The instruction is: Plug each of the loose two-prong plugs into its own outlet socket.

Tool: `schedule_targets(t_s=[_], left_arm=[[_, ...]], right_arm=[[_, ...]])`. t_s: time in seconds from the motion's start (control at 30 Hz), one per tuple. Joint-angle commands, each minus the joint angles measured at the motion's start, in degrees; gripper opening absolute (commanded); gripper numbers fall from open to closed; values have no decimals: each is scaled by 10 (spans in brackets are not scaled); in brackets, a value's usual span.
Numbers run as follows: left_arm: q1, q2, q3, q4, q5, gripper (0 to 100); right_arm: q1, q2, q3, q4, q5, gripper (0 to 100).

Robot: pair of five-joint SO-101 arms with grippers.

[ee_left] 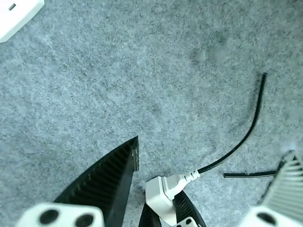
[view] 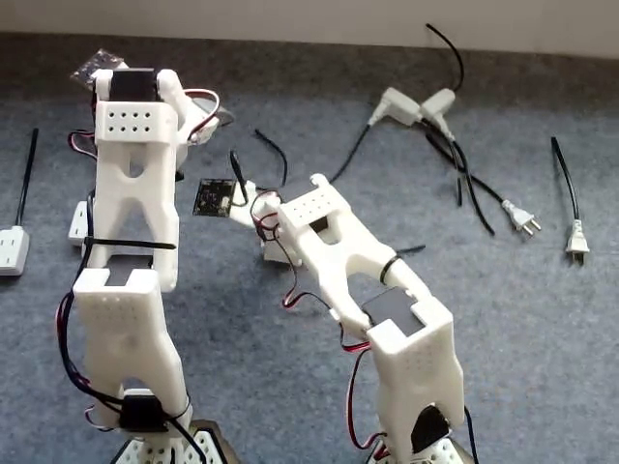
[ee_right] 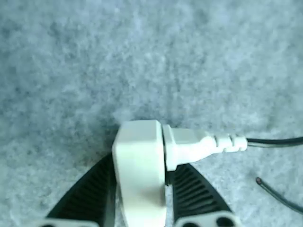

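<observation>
One white plug [ee_right: 189, 144] is seated in a white outlet block [ee_right: 139, 189], which is clamped between the closed fingers of the right gripper [ee_right: 142, 165] low over the grey counter [ee_right: 71, 56]. The fingers of the left gripper [ee_left: 208, 151] are spread wide and nothing is held. A loose plug [view: 523, 221] and a second loose plug [view: 576, 242] are left lying well apart from a free outlet socket [view: 12, 247] at the opposite edge, so the task is judged only partly done.

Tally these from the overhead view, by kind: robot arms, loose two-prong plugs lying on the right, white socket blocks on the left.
Robot arms: 2
Loose two-prong plugs: 2
White socket blocks: 2
Total: 6
</observation>
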Motion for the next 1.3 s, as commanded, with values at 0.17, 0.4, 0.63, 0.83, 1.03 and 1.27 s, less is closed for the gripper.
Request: schedule_targets(t_s=[0.17,0.4,0.63,0.83,1.03,1.27], left_arm=[[-4,0,-2,1,-4,429],[-4,42,-7,-26,-4,429],[-4,44,-7,-25,-4,429],[-3,46,-6,-24,-4,429],[2,47,-4,-24,-4,429],[9,47,-3,-23,-4,429]], right_arm=[[63,-14,-19,-54,-53,6],[110,-130,41,-39,-40,6],[187,-233,114,-46,73,6],[277,-238,114,-182,103,6],[295,-223,112,-259,105,6],[314,-25,-114,-304,143,6]])
